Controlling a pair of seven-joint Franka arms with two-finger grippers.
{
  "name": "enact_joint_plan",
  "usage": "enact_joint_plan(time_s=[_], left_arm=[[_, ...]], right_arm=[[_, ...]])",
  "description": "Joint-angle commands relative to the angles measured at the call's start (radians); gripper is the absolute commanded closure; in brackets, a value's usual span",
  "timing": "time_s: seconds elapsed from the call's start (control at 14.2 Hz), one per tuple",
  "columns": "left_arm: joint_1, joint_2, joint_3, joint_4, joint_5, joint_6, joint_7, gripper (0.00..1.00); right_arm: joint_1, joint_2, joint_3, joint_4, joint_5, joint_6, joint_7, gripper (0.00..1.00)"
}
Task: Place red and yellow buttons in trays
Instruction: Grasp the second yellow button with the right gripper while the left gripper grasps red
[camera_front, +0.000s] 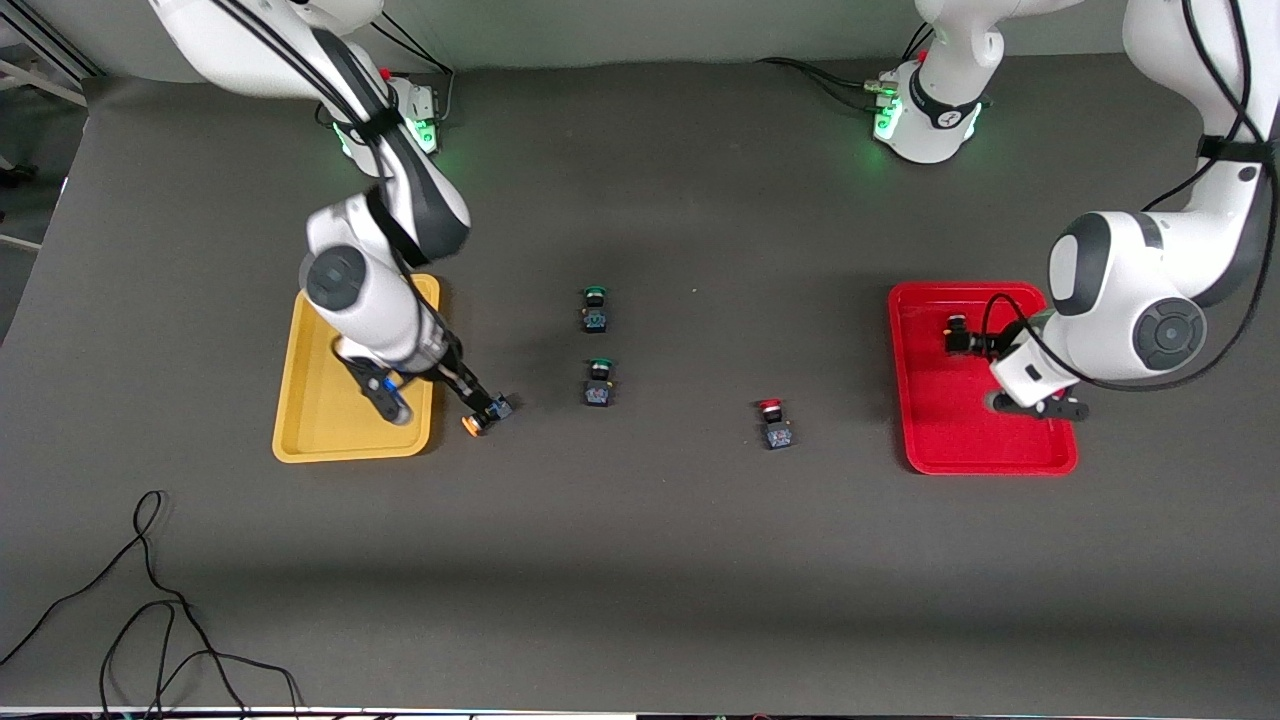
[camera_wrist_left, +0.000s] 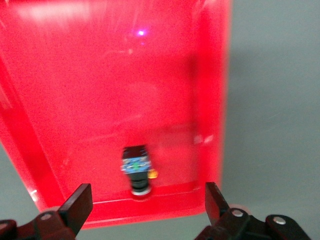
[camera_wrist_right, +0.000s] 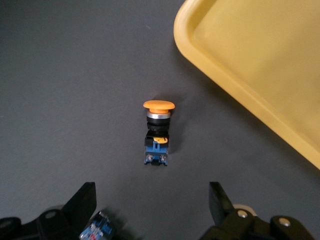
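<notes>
A yellow-capped button (camera_front: 472, 423) lies on its side on the table beside the yellow tray (camera_front: 300, 400), at the tray's corner nearest the front camera. My right gripper (camera_front: 440, 405) is open and low by that tray's edge. In the right wrist view the button (camera_wrist_right: 157, 134) lies just ahead of the open gripper (camera_wrist_right: 151, 196), beside the tray (camera_wrist_right: 260, 65). A blue switch body (camera_wrist_right: 97, 227) lies on the table below one fingertip, its cap hidden. A red-capped button (camera_front: 772, 421) lies on its side on the table. My left gripper (camera_front: 1035, 405) is open over the red tray (camera_front: 925, 440). A dark-bodied button (camera_front: 955, 335) lies in it, close to the rim (camera_wrist_left: 136, 167). My left gripper (camera_wrist_left: 148, 194) is empty.
Two green-capped buttons (camera_front: 595, 308) (camera_front: 598, 383) lie on their sides mid-table, one nearer the front camera than the other. Loose black cables (camera_front: 150, 600) lie near the table's front edge at the right arm's end.
</notes>
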Motion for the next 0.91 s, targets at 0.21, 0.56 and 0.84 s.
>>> enact_joint_plan(time_s=[0.21,0.56,0.84], left_arm=[[-0.265,0.293,0.006,0.379,-0.115,0.022,-0.336,0.00],[-0.373,0.460,0.007,0.384,-0.103,0.352,-0.453,0.00],[-0.392,0.485,0.009,0.371,-0.101,0.382,-0.455,0.09]], right_arm=[[-0.021,0.173,-0.003,0.111,-0.039,0.009,0.019,0.00],[-0.021,0.215,-0.001,0.092,-0.039,0.088,0.016,0.28],[-0.024,0.213,-0.001,0.078,-0.024,0.101,0.014,1.00]])
